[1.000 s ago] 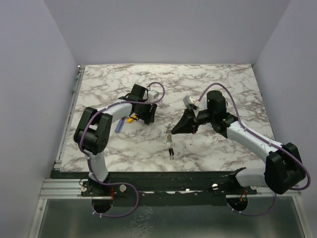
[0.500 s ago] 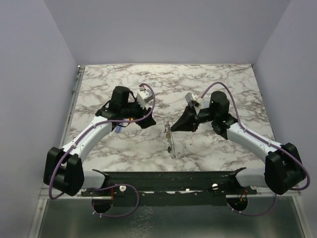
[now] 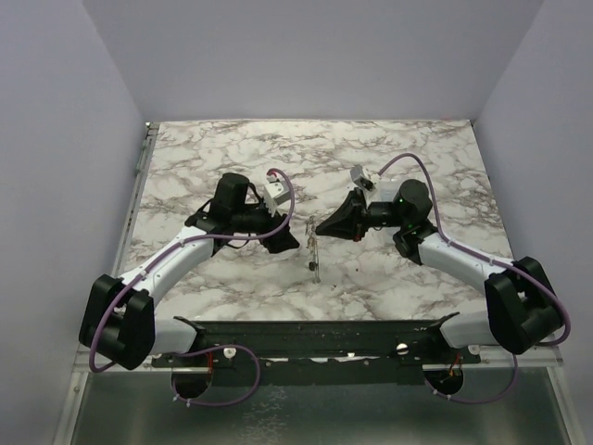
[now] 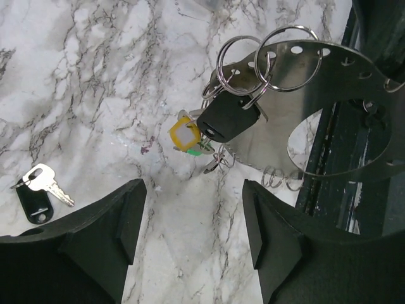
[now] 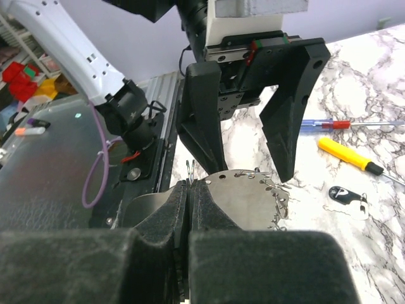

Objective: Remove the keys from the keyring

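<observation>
The keyring (image 4: 329, 114) is a curved steel plate with holes and wire rings (image 4: 240, 63) along its edge. My right gripper (image 5: 190, 190) is shut on the plate's edge (image 5: 243, 196) and holds it above the table. A black-headed key (image 4: 228, 120), a yellow tag (image 4: 185, 134) and a bit of green (image 4: 201, 149) hang from the rings. My left gripper (image 4: 193, 234) is open just short of these keys, touching nothing. One key with a black tag (image 4: 38, 190) lies loose on the marble. From above, the plate (image 3: 313, 248) shows edge-on between the left gripper (image 3: 285, 243) and the right gripper (image 3: 320, 225).
A blue and red stick (image 5: 335, 124) and a yellow stick (image 5: 348, 155) lie on the marble behind the left gripper, near the loose key (image 5: 347, 194). The dark table-edge rail (image 4: 354, 158) lies in front of the plate.
The left arm has swung from the sticks at the back left toward the centre and now faces the hanging keys with wider jaws. The right gripper has shifted the keyring slightly left.
</observation>
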`<state>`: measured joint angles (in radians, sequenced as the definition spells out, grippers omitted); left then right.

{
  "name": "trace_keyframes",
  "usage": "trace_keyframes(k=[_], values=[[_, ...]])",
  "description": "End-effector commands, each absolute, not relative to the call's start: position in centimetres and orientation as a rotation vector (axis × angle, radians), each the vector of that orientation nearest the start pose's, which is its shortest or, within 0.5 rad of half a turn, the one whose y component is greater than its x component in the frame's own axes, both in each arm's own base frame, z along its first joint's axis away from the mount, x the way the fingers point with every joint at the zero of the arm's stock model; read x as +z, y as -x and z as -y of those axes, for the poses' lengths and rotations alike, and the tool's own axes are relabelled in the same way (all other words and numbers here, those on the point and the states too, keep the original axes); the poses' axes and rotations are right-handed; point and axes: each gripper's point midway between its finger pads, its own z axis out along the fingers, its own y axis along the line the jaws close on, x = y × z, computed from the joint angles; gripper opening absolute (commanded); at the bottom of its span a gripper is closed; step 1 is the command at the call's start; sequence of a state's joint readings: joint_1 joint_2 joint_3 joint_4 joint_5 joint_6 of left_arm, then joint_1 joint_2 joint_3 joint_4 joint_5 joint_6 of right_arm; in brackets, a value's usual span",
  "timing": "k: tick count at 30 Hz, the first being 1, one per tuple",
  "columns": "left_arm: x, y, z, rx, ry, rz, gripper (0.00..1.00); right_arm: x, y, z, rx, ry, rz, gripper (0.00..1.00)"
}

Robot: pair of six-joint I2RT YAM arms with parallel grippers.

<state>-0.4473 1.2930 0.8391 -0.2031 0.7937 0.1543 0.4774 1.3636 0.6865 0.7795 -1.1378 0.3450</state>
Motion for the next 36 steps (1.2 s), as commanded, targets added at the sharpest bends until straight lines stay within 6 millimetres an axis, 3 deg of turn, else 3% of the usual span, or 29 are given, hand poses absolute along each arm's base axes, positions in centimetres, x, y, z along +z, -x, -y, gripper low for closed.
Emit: trace_keyframes(k=[1, 7, 19, 30, 36], values=[[18.1, -26.6, 25.7, -0.980, -0.955, -1.869, 0.67, 24.8, -23.8, -30.0, 1.393, 0.985, -1.336, 0.01], [18.8, -28.1, 26.3, -0.967, -0.901, -1.846, 0.68, 24.9, -24.5, -30.1, 1.370, 0.938, -1.353, 0.00], [20.3, -28.4, 28.4, -1.105, -0.820, -1.776, 0.70, 24.6, -25.2, -30.0, 1.346, 0.899, -1.375, 0.01], [20.4, -29.4, 29.2, -1.072, -0.796, -1.759, 0.62, 24.7, -25.0, -30.1, 1.359, 0.908, -1.364, 0.01], [19.8, -30.4, 28.9, -1.009, -0.773, -1.774, 0.50, 24.7, -24.5, -30.2, 1.383, 0.926, -1.357, 0.01]])
